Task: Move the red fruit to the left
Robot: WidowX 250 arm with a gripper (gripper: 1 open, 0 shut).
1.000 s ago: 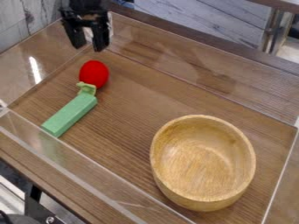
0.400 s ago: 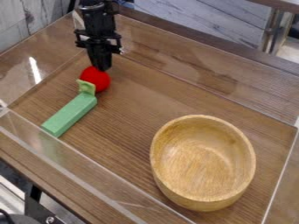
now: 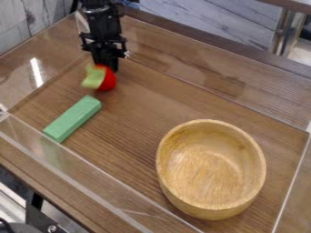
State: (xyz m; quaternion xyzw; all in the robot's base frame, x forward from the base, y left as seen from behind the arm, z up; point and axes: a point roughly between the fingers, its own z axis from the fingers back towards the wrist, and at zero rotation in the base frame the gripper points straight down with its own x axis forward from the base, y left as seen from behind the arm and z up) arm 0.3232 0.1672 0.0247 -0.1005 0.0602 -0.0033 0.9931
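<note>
The red fruit (image 3: 108, 80) is small and matte, and its light green cap is turned to the left. It hangs just above the wooden table at the back left, tilted. My gripper (image 3: 107, 65) comes down on it from above, its dark fingers shut on the fruit's top. The fruit is apart from the green block below it.
A flat green rectangular block (image 3: 73, 118) lies slanted on the table, in front of and left of the fruit. A large wooden bowl (image 3: 214, 126) stands at the front right. Clear plastic walls (image 3: 25, 55) ring the tabletop.
My gripper came down from the back onto the fruit and closed on it. The fruit has risen off the end of the green block and tilted, cap now facing left.
</note>
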